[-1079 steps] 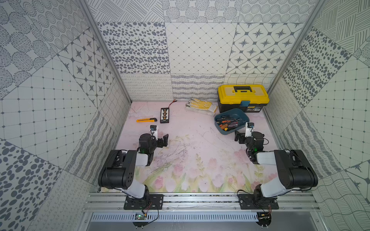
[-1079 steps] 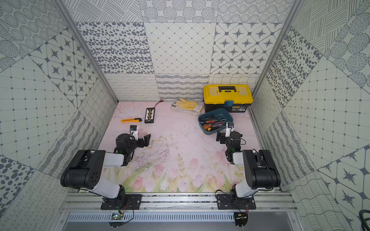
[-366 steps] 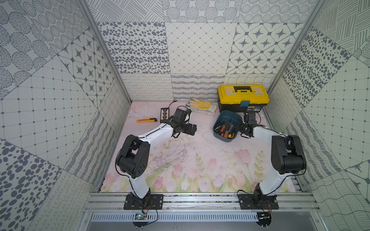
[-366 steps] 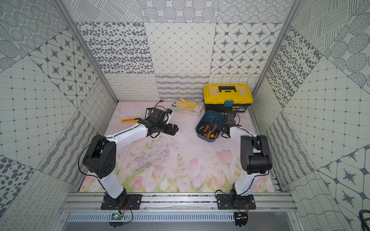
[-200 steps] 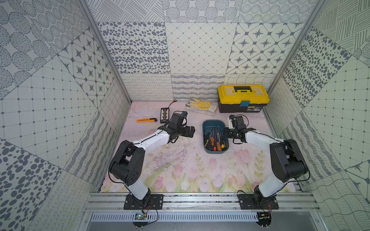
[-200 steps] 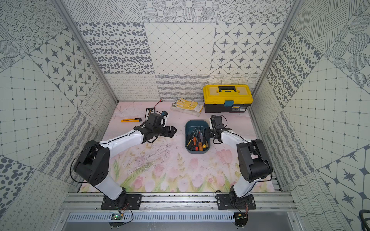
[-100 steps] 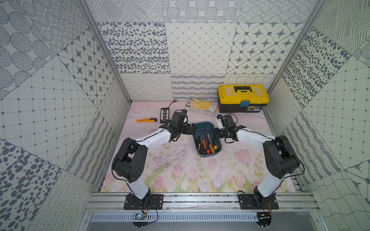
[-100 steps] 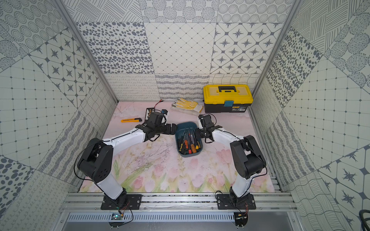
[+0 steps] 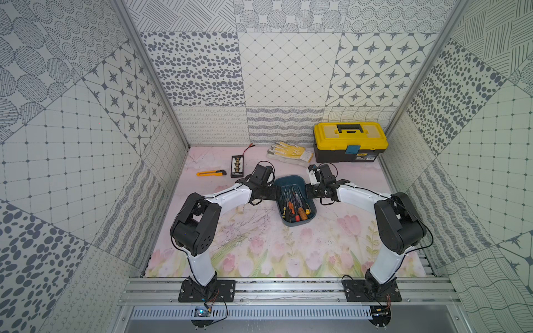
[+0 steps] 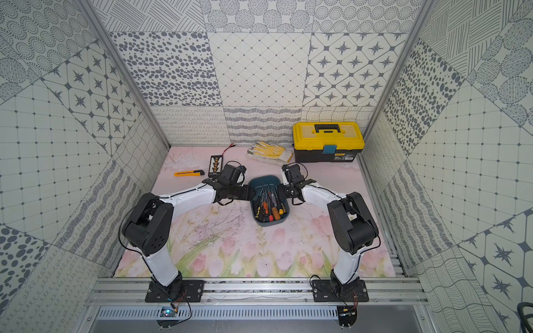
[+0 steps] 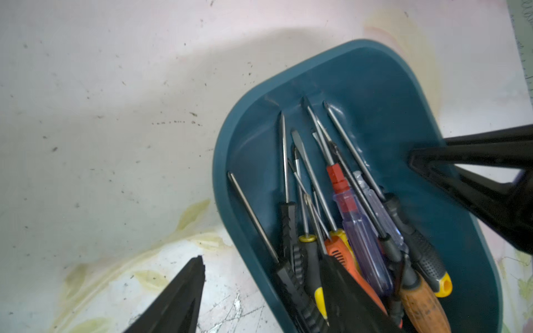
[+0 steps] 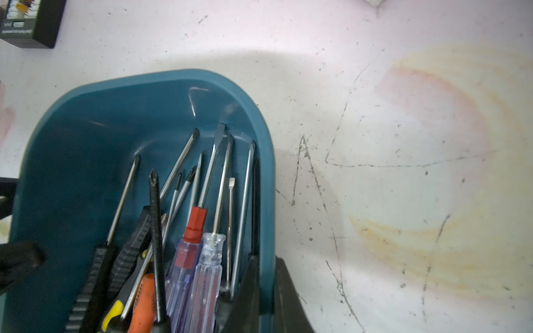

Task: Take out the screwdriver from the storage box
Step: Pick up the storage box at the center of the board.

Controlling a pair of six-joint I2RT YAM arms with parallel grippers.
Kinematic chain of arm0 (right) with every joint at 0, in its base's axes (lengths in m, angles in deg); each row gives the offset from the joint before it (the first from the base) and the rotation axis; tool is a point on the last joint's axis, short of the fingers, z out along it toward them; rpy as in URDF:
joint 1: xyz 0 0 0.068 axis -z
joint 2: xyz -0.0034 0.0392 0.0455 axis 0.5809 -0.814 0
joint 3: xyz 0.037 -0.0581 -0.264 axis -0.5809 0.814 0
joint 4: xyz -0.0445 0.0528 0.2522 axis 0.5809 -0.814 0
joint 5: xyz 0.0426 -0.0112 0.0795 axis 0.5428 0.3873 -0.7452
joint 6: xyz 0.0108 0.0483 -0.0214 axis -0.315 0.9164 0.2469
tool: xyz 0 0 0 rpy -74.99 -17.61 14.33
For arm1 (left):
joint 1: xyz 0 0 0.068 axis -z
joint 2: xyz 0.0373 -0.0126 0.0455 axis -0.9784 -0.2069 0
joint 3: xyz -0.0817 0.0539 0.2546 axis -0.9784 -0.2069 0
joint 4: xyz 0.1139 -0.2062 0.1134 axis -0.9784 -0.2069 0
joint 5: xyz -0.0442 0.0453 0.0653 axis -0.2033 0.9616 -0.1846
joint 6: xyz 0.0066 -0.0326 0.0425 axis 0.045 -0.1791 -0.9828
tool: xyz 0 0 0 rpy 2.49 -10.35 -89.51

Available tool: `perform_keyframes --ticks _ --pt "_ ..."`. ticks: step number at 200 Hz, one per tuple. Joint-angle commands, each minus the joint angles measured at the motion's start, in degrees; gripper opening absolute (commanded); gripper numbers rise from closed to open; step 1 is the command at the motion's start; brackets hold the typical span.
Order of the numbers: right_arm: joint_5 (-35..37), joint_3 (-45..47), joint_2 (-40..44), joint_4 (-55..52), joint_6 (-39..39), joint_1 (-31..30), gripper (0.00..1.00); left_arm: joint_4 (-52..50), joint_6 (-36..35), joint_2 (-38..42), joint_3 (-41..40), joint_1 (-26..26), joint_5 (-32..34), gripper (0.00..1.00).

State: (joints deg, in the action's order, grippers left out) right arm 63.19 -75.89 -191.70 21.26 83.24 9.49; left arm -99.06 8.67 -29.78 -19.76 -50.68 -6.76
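In both top views the teal storage box (image 9: 289, 181) (image 10: 264, 179) sits mid-table on the floral mat (image 9: 259, 248), lengthwise away from the robot, with a heap of screwdrivers (image 9: 296, 205) (image 10: 270, 206) lying inside it, handles toward the near end. The left gripper (image 9: 273, 192) meets the box's left long wall and the right gripper (image 9: 309, 191) its right long wall. A yellow-lidded toolbox (image 9: 350, 138), work gloves (image 9: 290, 151) and a yellow utility knife (image 9: 210, 173) lie farther back. In the left wrist view the left gripper (image 11: 262, 259) stands parted astride the box wall, one finger outside on the mat, the other inside above the screwdriver handles, clamping nothing. In the right wrist view the right gripper (image 12: 266, 271) is pinched onto the box wall, one finger inside beside the shafts, one outside.
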Motion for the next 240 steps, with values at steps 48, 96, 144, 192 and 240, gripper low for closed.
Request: perform_keyframes --ticks 48,96,144,192,240 --pt "-1.1 -1.1 0.2 3.0 1.4 -0.8 0.00 -4.9 2.0 -4.1 2.5 0.4 0.3 0.53" --pt "-2.2 -1.0 0.3 3.3 1.5 -0.9 0.00 -4.9 2.0 -5.1 3.4 0.4 0.4 0.23" --pt "-2.8 -1.6 0.3 3.2 0.8 -0.9 0.04 -6.0 2.4 -5.9 5.0 0.4 1.3 0.00" --pt "-4.1 -1.9 0.6 3.3 1.0 -1.0 0.21 -6.6 3.1 -5.2 5.2 0.4 4.5 0.00" --pt "-5.5 -3.5 1.6 2.3 1.1 -0.9 0.43 -6.9 2.1 -3.4 5.1 0.4 8.6 0.00"
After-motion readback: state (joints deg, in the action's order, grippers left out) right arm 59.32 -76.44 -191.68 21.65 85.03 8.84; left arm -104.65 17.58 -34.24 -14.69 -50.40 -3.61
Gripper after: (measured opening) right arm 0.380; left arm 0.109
